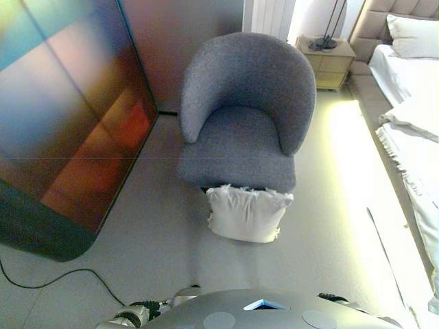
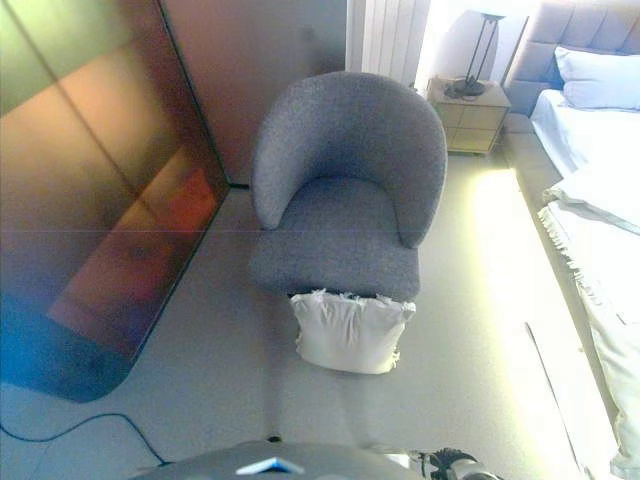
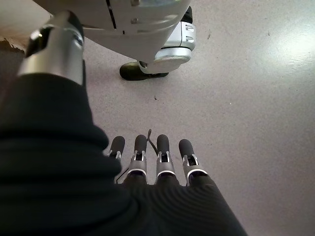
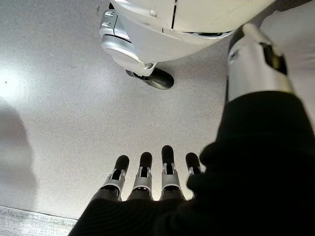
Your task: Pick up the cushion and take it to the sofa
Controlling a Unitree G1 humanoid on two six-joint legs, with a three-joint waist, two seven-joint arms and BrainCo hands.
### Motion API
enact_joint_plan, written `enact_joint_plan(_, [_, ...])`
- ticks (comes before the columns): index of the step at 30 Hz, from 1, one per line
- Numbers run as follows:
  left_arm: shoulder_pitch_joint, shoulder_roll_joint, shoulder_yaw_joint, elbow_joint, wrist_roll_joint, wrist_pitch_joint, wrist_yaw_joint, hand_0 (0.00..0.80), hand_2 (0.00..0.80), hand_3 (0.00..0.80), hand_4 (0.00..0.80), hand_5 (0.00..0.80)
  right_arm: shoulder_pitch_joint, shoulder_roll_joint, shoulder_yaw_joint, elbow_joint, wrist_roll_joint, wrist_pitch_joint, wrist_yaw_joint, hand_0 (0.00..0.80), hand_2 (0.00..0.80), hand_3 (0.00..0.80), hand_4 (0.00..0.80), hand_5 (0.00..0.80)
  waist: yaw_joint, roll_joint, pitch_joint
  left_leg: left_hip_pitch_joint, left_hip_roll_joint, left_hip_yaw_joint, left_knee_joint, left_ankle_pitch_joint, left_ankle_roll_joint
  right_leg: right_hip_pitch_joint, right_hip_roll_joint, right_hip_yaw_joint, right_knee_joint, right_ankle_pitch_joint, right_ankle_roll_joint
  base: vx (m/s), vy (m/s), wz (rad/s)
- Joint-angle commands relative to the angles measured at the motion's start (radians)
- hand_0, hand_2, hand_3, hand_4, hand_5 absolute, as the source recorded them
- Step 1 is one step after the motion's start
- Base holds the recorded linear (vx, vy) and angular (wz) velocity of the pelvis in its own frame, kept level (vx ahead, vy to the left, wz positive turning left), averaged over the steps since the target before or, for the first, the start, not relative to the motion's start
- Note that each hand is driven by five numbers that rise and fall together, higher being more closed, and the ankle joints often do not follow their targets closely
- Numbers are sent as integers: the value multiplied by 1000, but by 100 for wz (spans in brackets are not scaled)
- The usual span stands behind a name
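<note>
A white cushion [image 1: 246, 214] with frayed edges stands on the floor, leaning against the front of a grey armchair [image 1: 243, 116]. It also shows in the right eye view [image 2: 349, 332]. The armchair's seat is bare. My left hand [image 3: 163, 162] hangs low over the floor with its fingers straight and holds nothing. My right hand [image 4: 145, 177] hangs the same way, fingers straight and empty. Both hands are well short of the cushion and show at the bottom edge of the left eye view.
A large dark glossy panel [image 1: 62, 123] leans at the left. A bed [image 1: 411, 89] with white bedding runs along the right side. A nightstand [image 1: 327, 60] with a lamp stands behind the armchair. Open floor lies between me and the cushion.
</note>
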Motion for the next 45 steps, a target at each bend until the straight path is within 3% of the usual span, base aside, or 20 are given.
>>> enact_joint_plan(1, [-68,-8,-10,62,42,4,10,0,0,0,0,0,-78,25,14,57,-18,11,2,0,0,0,0,0,-4,-47,40,39,-60,20,5,-130,69,-1,-11,0,5,-36,22,0,0,0])
enact_joint_plan(21, [-69,-10,-2,59,12,14,11,0,0,0,0,0,-74,31,14,57,-14,6,-2,0,0,0,0,0,0,-47,35,40,-55,16,5,-128,66,4,-3,-11,5,-42,16,0,-11,1])
enact_joint_plan(28, [-63,-7,19,62,0,-12,45,0,0,0,0,0,-80,27,16,56,-17,6,9,0,0,0,0,0,12,-53,39,51,-47,5,9,-119,60,12,10,-10,5,-50,-1,8,-98,2])
enact_joint_plan(32, [-74,-8,34,60,3,-35,49,0,0,0,0,0,-106,20,24,50,-18,10,14,0,0,0,0,0,23,-85,75,-53,-36,9,283,-172,61,-27,-16,-16,78,-62,-34,-48,-130,3])
enact_joint_plan(35, [-84,-10,37,63,-15,-55,34,0,0,0,0,0,-131,4,39,33,-9,27,1,0,0,0,0,0,42,-99,130,-205,-26,-18,568,-116,70,-67,-23,-12,141,-68,-74,-109,-137,16])
enact_joint_plan(38, [-72,-11,49,62,-20,-55,19,0,0,0,0,0,-137,-13,37,26,-15,28,11,0,0,0,0,0,58,-87,167,-307,-23,-29,668,-69,65,-55,-4,-1,163,-84,-90,-11,-59,-7])
enact_joint_plan(41, [-52,-6,67,60,-21,-53,16,0,0,0,0,0,-135,-21,30,29,-35,19,27,0,0,0,0,0,83,-63,184,-331,-44,-36,539,-6,47,-5,31,23,157,-119,-87,165,10,-22])
enact_joint_plan(45, [-21,0,74,53,-8,-56,10,0,0,0,0,0,-125,-28,19,37,-41,6,23,0,0,0,0,0,109,-22,174,-330,-26,-4,221,104,12,102,87,57,133,-180,-80,338,39,-19])
